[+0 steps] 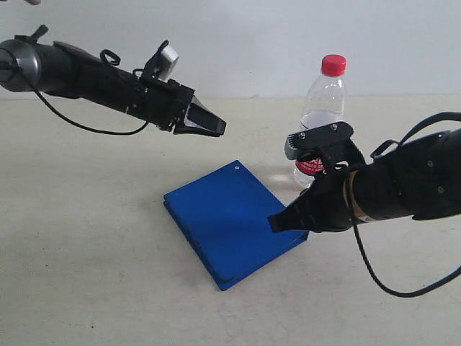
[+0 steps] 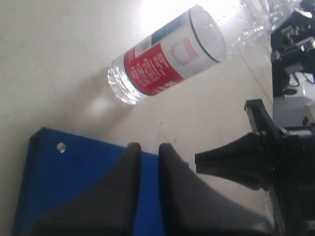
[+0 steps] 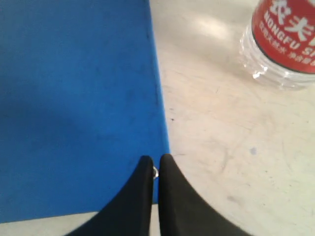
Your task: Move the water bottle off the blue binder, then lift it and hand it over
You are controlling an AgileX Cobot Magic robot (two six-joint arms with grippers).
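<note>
Blue binder (image 1: 230, 223) flat on the pale tabletop (image 1: 86, 274), about midway across. Clear plastic water bottle (image 1: 324, 108) upright on the tabletop itself, off the binder, just past the binder's back right edge and nearer the tabletop's back edge; red cap (image 1: 333, 65) on top, label partly hidden behind the right wrist. Right pincer (image 1: 277, 222) low at the binder's right corner, fingers pressed together, holding nothing; touching the cover or not, cannot tell. Left pincer (image 1: 216, 128) raised above the binder's back left side, apart from the bottle, fingers all but together, only a thin slit between, gripping nothing.
</note>
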